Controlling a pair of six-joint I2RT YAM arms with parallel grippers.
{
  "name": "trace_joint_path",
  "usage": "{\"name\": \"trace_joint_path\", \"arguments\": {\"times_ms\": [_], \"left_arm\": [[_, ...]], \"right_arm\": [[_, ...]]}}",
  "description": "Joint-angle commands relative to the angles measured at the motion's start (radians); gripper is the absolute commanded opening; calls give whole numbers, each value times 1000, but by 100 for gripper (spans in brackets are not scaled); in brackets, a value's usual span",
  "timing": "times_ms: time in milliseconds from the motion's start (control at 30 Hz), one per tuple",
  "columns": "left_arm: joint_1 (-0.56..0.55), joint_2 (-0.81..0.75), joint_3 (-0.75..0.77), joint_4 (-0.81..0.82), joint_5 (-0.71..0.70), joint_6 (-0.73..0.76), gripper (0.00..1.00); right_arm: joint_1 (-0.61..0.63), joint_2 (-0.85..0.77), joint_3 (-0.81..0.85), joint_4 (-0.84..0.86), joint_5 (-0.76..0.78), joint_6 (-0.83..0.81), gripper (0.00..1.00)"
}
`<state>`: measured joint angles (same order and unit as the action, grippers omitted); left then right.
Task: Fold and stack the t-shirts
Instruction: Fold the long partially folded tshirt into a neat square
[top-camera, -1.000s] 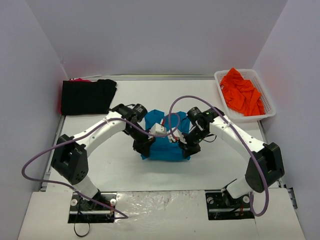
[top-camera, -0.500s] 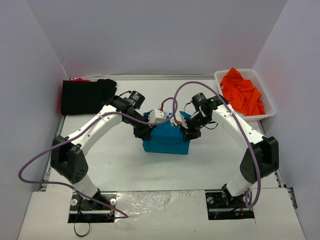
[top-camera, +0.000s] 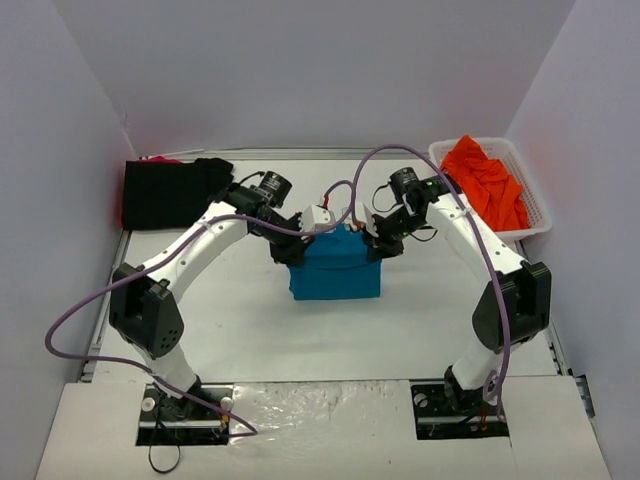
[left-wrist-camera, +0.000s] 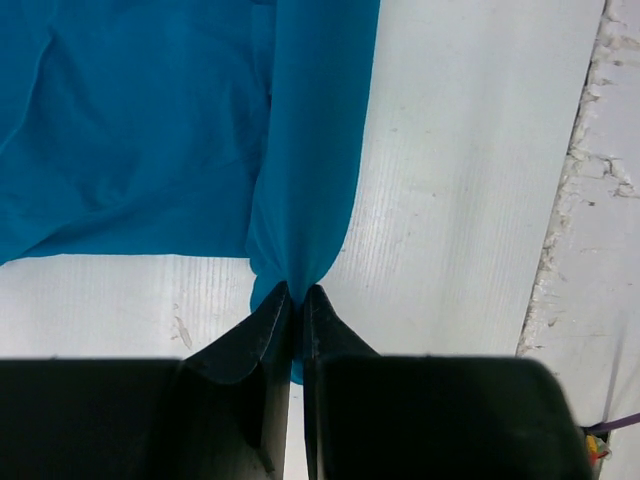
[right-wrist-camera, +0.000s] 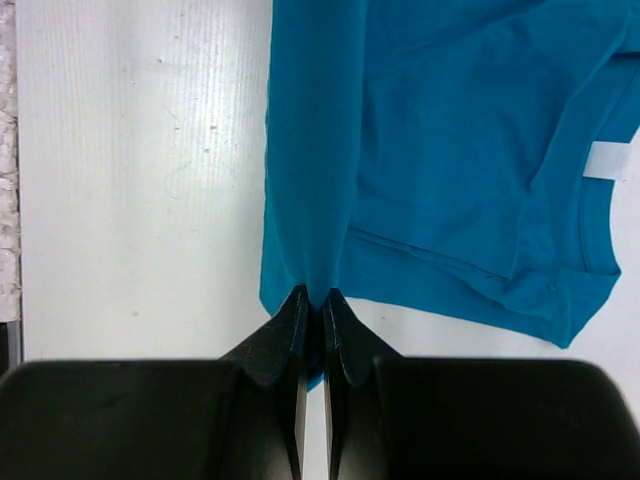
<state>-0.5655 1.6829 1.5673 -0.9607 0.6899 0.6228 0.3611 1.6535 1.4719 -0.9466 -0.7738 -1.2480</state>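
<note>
Teal-blue t-shirt (top-camera: 335, 278) pinched at 2 edges.
Left gripper (left-wrist-camera: 298, 292) and right gripper (right-wrist-camera: 312, 295) each clamp a fold of cloth over the white table (top-camera: 250, 330).

Bright, even light from above; only soft shadows lie under my arms (top-camera: 195, 245). Wrist views are sharp, but my fingers (left-wrist-camera: 250, 345) at 6 o'clock are nearly black.
</note>
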Motion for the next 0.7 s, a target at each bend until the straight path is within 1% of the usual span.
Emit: {"name": "trace_joint_path", "arguments": {"times_ms": [0, 333, 667], "left_arm": [[15, 15, 68, 17, -18, 21, 2], [62, 110, 186, 37, -33, 32, 2], [104, 251, 310, 22, -23, 67, 2]], "right_arm": [[-17, 46, 50, -21, 18, 1, 0], [-54, 172, 191, 11, 15, -8, 0], [-88, 357, 343, 22, 31, -14, 0]]}}
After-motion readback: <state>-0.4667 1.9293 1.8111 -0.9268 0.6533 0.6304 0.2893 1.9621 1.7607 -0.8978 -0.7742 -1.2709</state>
